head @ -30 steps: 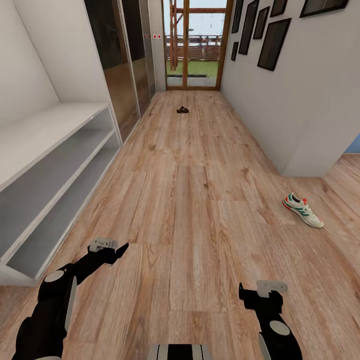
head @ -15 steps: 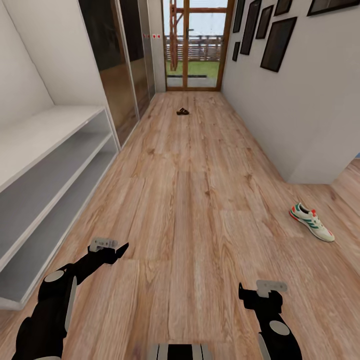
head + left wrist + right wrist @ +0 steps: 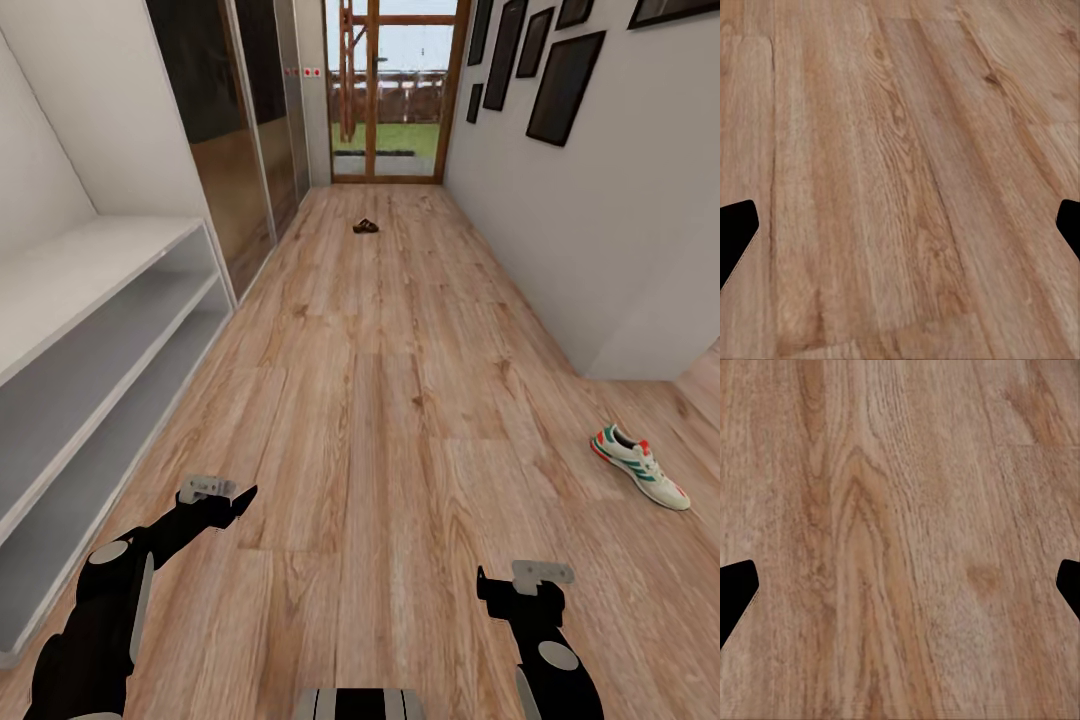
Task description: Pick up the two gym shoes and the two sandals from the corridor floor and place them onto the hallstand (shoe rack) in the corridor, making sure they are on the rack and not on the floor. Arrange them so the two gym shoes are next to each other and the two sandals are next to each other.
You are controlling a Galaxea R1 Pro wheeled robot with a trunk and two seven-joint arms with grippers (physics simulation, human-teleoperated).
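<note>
A cream-white low gym shoe with green side stripes and a red-orange heel tab lies on its sole on the light brown wood-grain plank corridor floor, off to the robot's right, near the corner of the white wall. Far down the corridor, short of the glazed wooden door, a dark brown sandal rests on the same planks; whether it is one sandal or a pair is too small to tell. The pale grey-white low hallstand with two open shelf slots runs along the left wall, and its visible shelves carry no footwear.

Step in hand, as judged: approach, with nothing yet collected. The next move calls for turning toward the near gym shoe and lowering an arm to floor level.

Both arms are held forward and low over bare planks. The left gripper and the right gripper are empty; each wrist view shows dark fingertips at opposite edges, spread wide apart.
</note>
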